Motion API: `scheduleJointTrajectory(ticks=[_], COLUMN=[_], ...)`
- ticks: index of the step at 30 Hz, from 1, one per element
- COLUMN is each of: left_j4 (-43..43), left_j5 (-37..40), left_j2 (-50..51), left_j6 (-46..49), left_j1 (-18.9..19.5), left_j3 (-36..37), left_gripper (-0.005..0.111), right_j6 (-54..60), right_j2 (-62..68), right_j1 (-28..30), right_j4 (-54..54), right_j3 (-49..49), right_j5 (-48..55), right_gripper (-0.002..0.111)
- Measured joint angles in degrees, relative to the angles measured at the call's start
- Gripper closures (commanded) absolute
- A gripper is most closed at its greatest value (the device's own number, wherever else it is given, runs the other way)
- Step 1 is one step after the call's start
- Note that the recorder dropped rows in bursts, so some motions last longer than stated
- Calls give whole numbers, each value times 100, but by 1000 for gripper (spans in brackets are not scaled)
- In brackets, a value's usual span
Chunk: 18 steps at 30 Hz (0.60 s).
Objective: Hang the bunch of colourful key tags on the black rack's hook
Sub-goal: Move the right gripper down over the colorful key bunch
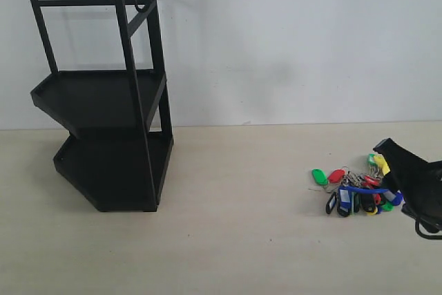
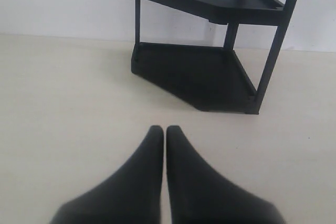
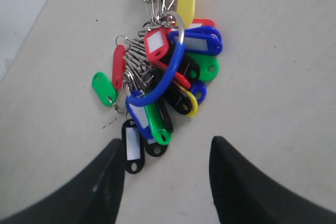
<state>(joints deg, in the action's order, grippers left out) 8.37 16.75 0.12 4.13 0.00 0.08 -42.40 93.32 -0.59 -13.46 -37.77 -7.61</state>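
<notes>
Right gripper [image 3: 167,174], jaws spread, hovers at the colourful key tag bunch [image 3: 185,71] by the worktop's right edge; probably light and floppy, so pinch the blue loop [image 3: 168,72].

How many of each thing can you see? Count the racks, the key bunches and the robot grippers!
black rack: 1
colourful key tag bunch: 1
grippers: 2 (left gripper, right gripper)
Total: 4
</notes>
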Motion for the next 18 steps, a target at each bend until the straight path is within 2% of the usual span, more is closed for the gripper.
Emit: scheduleJointTrajectory(ticks=[18], left_j4=[0], left_j5=[0], left_j2=[0], left_j6=[0], left_j1=[0], left_j3=[0], left_gripper=[102], right_j6=[-652], right_j2=[1079], right_j1=[0], right_j4=[0], right_j3=[-388], right_j5=[-700], right_gripper=[61])
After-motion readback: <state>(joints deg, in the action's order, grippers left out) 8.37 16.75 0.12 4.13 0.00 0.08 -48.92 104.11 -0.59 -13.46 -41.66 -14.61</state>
